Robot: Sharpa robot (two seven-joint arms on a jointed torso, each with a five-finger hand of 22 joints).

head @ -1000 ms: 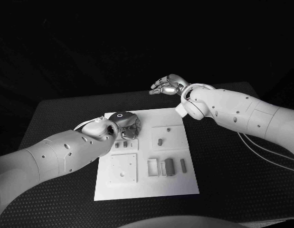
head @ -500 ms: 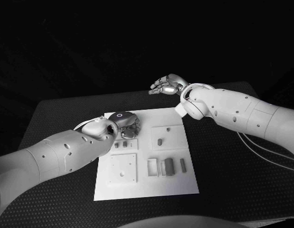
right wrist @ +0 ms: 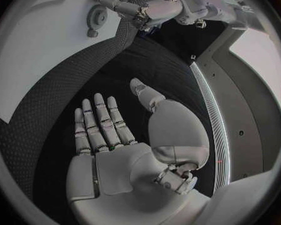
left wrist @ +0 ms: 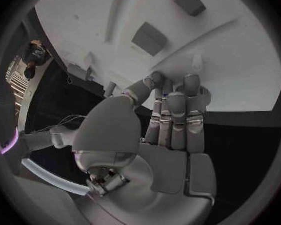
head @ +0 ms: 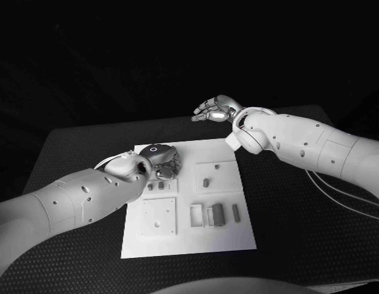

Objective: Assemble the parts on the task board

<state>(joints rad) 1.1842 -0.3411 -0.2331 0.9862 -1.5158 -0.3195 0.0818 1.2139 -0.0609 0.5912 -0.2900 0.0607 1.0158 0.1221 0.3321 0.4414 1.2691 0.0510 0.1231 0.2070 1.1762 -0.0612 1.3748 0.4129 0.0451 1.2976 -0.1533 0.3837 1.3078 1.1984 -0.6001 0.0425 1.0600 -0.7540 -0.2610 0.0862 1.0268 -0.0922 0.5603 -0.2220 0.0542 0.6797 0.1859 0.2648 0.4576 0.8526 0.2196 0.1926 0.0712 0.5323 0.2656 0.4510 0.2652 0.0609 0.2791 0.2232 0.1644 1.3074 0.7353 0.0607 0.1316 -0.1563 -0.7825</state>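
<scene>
The white task board (head: 189,236) lies in the middle of the black table. My left hand (head: 157,160) is low over its far left corner. In the left wrist view its fingers (left wrist: 175,111) are curled and close together, their tips resting on a round toothed part (left wrist: 205,93) on the board (left wrist: 240,60). Nothing shows in its grasp. My right hand (head: 215,109) hangs in the air beyond the board's far edge, fingers spread and palm (right wrist: 125,172) bare. From there the round part (right wrist: 98,17) shows beside my left hand (right wrist: 133,5).
On the board are two raised square plates (head: 159,215) (head: 215,176) and a row of upright grey parts (head: 215,214) near the middle. Two grey blocks (left wrist: 149,38) (left wrist: 188,0) stand ahead of my left fingers. Black table (head: 313,233) surrounds the board.
</scene>
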